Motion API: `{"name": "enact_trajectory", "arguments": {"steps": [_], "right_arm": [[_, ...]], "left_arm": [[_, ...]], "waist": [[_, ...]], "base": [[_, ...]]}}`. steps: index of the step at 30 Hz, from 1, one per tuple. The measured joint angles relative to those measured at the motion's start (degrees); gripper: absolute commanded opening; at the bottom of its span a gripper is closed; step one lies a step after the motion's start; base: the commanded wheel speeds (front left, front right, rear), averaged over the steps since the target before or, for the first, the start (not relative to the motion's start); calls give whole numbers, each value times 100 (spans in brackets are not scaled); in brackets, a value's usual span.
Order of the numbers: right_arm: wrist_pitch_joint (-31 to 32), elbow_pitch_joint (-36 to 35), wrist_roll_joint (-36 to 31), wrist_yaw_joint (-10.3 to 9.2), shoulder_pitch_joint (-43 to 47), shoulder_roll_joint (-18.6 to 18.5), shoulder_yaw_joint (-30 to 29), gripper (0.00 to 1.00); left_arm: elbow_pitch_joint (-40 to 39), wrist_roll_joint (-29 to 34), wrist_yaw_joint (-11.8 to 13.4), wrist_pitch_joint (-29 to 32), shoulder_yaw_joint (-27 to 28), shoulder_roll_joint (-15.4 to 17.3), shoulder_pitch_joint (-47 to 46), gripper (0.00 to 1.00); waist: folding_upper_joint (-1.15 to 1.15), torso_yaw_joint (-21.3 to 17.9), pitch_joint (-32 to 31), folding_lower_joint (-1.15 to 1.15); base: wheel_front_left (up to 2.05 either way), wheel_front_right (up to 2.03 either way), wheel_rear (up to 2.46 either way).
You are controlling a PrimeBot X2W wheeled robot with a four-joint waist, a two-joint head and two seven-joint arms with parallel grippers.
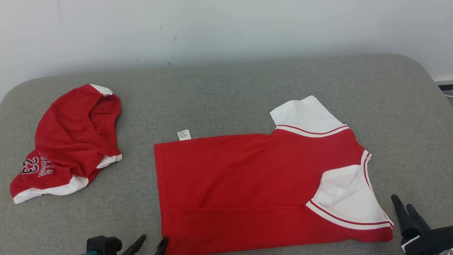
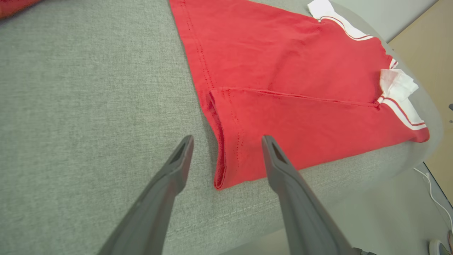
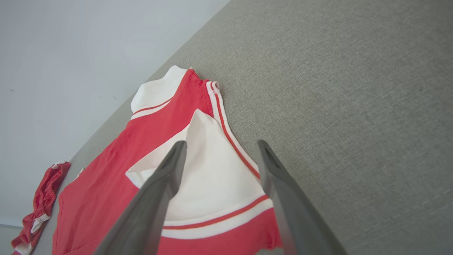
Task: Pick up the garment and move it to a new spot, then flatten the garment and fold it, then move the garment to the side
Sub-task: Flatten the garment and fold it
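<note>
Far to the left of the left end effector (image 1: pixel 152 244), and well apart from it, a pair of red shorts (image 1: pixel 67 141) lies bunched on the grey counter (image 1: pixel 226 92), out of the working path.

The left end effector is open and holds nothing. In its wrist view the fingers straddle the near hem corner of the shirt (image 1: pixel 240 177), one tip over bare counter and one over red cloth. The shirt lies flat ahead of both end effectors, and its near long edge is turned over into a strip. A white tag (image 1: pixel 184 134) sticks out at the far hem.

The right end effector (image 1: pixel 403 205) is also open and empty. It sits just to the right of the shirt's collar end, and the folded-in white sleeve (image 3: pixel 212 177) lies between and just beyond its fingers.

Folding looks to be the step in hand, with one lengthwise fold down. The next move probably calls for both end effectors to pinch their corners through every layer.

The counter's front edge, close behind the left fingers, leaves little room to get under the hem. The sleeve is rumpled and may slip loose.
</note>
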Motion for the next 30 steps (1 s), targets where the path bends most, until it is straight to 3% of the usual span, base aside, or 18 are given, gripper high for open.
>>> {"name": "enact_trajectory", "arguments": {"steps": [14, 30], "right_arm": [[-122, -676, -531, -300, -137, -149, -69, 100], [67, -722, -1094, -430, -1701, -190, 8, 100]], "left_arm": [[-726, 367, 272, -216, 221, 142, -289, 100], [-745, 731, 322, -81, 315, -43, -1461, 100]], "waist": [[0, -35, 14, 0], [0, -52, 725, 1]], "base": [[0, 0, 0], [0, 0, 0]]}}
